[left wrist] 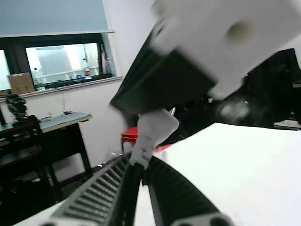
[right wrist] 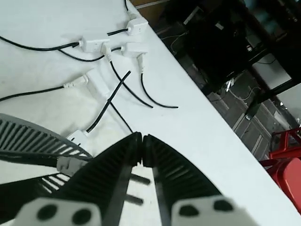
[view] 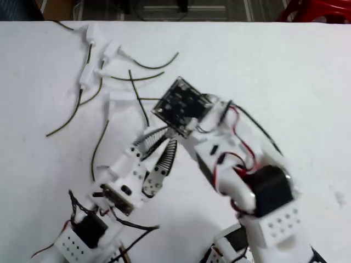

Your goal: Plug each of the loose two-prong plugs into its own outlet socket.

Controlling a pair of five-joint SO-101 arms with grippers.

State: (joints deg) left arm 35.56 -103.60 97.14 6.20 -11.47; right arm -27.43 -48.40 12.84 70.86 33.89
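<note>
My left gripper (left wrist: 141,162) is shut on a white two-prong plug (left wrist: 153,129), which sits right under the black underside of the right gripper. In the high view this plug (view: 189,129) shows at the left fingertips (view: 164,137), beside the right arm's black square head (view: 181,104). My right gripper (right wrist: 141,141) is shut, with nothing seen between its tips. Two metal prongs (right wrist: 138,179) show through the gap lower down, and the plug's white tail (right wrist: 70,165) lies between the left arm's grey fingers. Loose white plugs and sockets on short black cords (view: 85,82) lie at the table's far left.
More white connectors (right wrist: 91,44) (right wrist: 134,49) lie near the table's far edge (right wrist: 197,94), with one close by (right wrist: 77,136). Thin cords (view: 140,76) cross each other between them. Both arm bases (view: 269,219) crowd the near edge. Bare white table lies to the right.
</note>
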